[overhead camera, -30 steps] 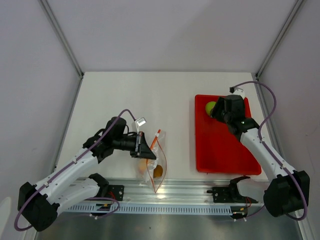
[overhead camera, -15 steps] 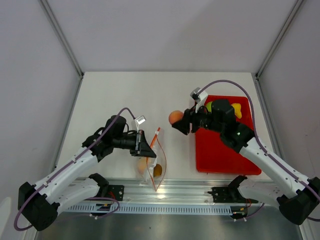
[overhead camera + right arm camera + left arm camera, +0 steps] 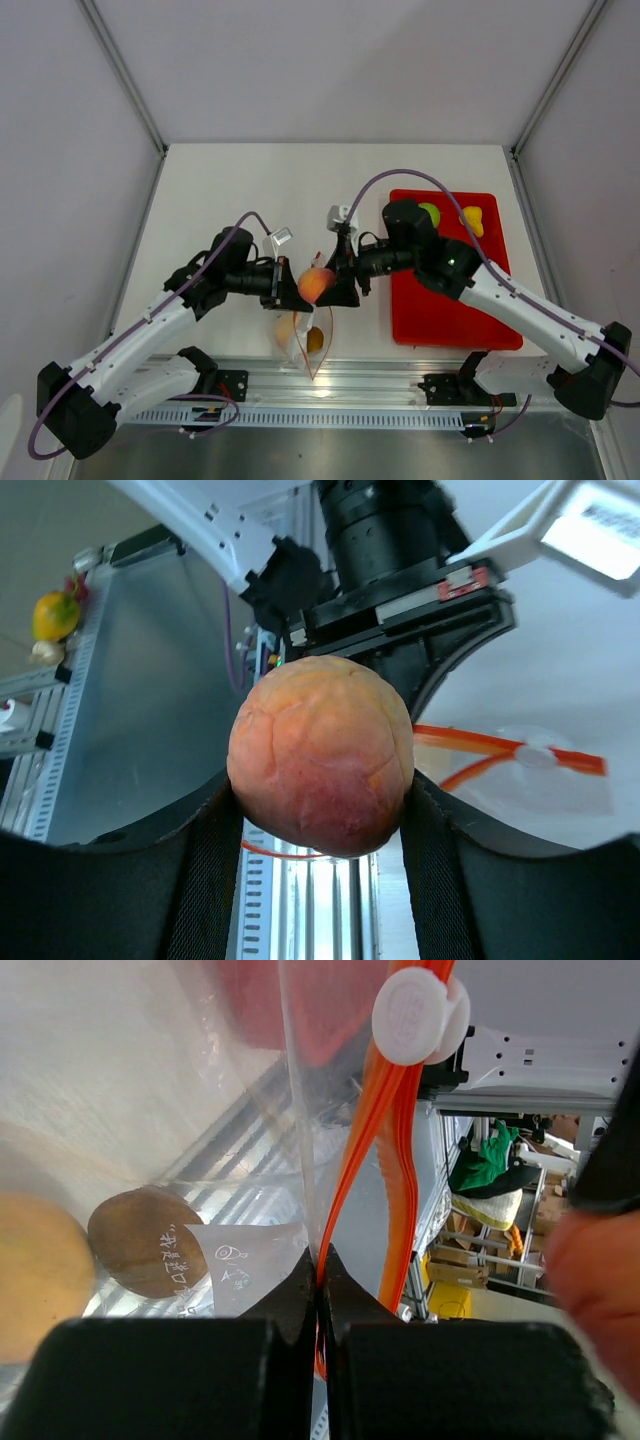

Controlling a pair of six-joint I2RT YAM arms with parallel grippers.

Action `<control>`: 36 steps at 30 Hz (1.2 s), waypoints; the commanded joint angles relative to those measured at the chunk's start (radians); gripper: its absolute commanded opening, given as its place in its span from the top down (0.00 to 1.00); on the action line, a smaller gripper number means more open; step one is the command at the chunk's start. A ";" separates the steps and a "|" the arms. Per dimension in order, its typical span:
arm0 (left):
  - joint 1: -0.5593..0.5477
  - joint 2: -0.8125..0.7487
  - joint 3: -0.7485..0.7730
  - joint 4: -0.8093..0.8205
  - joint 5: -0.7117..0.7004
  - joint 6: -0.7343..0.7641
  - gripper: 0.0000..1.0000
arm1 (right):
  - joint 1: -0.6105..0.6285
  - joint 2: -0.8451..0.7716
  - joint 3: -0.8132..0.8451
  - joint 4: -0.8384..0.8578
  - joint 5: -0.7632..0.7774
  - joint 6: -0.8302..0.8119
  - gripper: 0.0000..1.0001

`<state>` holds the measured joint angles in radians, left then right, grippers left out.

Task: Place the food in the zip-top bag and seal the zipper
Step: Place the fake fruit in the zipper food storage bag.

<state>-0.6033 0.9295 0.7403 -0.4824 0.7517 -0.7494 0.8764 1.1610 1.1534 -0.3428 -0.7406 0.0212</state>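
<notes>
My right gripper (image 3: 322,284) is shut on an orange-pink toy fruit (image 3: 316,285), also seen in the right wrist view (image 3: 320,755), and holds it just above the mouth of the clear zip-top bag (image 3: 305,335). My left gripper (image 3: 290,291) is shut on the bag's orange-red zipper strip (image 3: 345,1180), holding the mouth up. A brown piece (image 3: 148,1243) and an orange piece (image 3: 35,1270) lie inside the bag. A lime-green apple (image 3: 430,213) and a yellow pear (image 3: 472,221) sit at the far end of the red tray (image 3: 440,305).
The aluminium rail (image 3: 380,385) runs along the table's near edge, right under the bag. The zipper's white slider (image 3: 418,1015) sits at the strip's far end. The two grippers are almost touching over the bag.
My right arm has lifted the orange-pink fruit off the tray and carried it left to the bag's mouth. The left gripper has kept hold of the bag.
</notes>
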 commanded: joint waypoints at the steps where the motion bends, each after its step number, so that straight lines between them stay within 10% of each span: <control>1: -0.004 -0.004 0.047 -0.004 -0.011 0.021 0.99 | 0.041 0.077 0.074 -0.142 -0.039 -0.076 1.00; 27: -0.004 -0.021 0.059 -0.033 -0.045 0.033 0.99 | 0.115 0.201 0.152 -0.409 0.273 -0.095 1.00; 36: -0.003 -0.038 0.051 -0.039 -0.049 0.032 0.99 | 0.115 0.200 0.154 -0.421 0.322 -0.089 0.64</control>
<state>-0.6029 0.9154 0.7612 -0.5369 0.6838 -0.7319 0.9867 1.3525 1.2713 -0.7540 -0.4641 -0.0715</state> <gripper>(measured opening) 0.005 0.592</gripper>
